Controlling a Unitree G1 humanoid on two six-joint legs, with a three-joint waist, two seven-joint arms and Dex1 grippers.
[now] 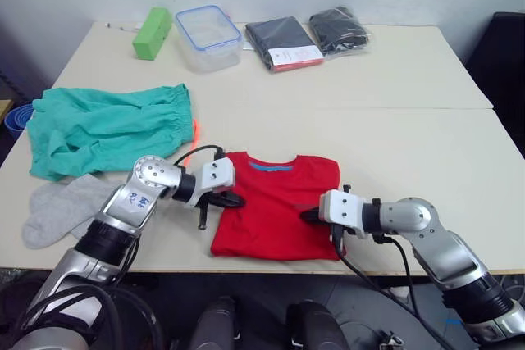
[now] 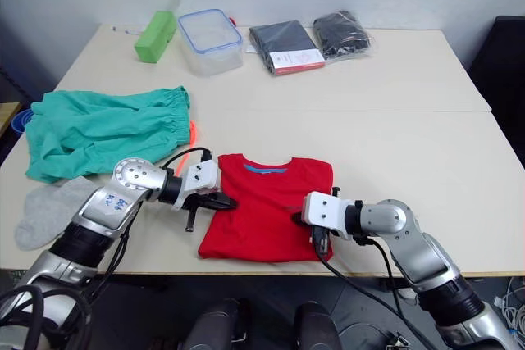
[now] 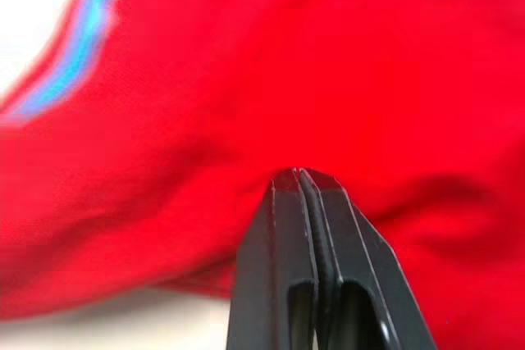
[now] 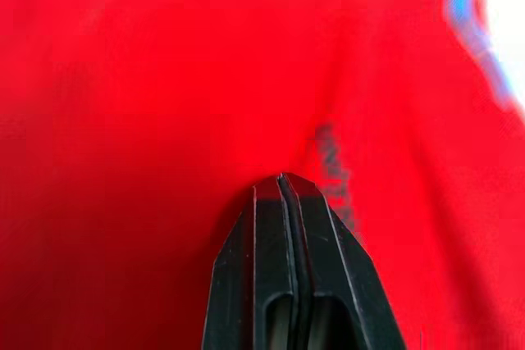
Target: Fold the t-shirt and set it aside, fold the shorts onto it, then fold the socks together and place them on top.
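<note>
T-shirt (image 1: 275, 206) lies folded, left pincer (image 1: 232, 200) and right pincer (image 1: 309, 215) both clenched, tips touching it.

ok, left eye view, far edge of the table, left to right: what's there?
green block → clear plastic container with a blue rim → flat black packaged garment with a red-and-white card → black garment in a clear bag

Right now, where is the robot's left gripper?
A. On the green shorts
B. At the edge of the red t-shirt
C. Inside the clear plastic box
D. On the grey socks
B. The left gripper has its shut fingers against the left edge of the folded red t-shirt, apart from the shorts and socks.
</note>
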